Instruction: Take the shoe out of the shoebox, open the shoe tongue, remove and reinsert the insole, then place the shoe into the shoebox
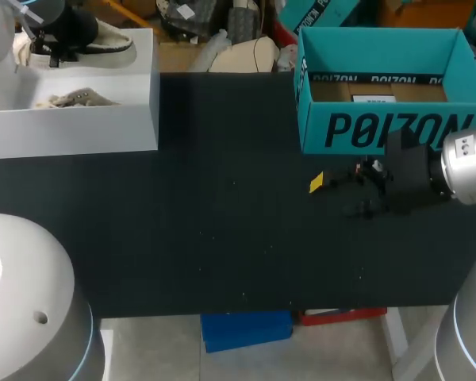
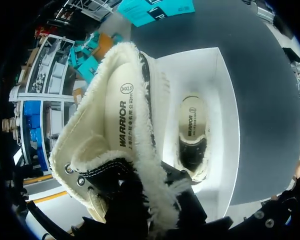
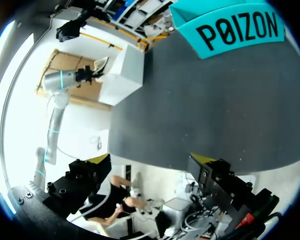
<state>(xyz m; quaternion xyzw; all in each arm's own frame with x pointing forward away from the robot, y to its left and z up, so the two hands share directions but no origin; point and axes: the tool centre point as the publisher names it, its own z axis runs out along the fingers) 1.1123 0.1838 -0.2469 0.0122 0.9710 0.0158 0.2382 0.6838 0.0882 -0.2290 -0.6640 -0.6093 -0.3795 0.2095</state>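
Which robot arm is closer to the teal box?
Right. The right end effector sits in front of the teal box; the left end effector holds a shoe over the white box.

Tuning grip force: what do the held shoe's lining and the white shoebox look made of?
Cream fleece-lined shoe: lining looks like synthetic shearling, matte; fuzzy tufts fringe the collar. White rectangular shoebox: likely smooth matte cardboard; thin flat walls, crisp edges.
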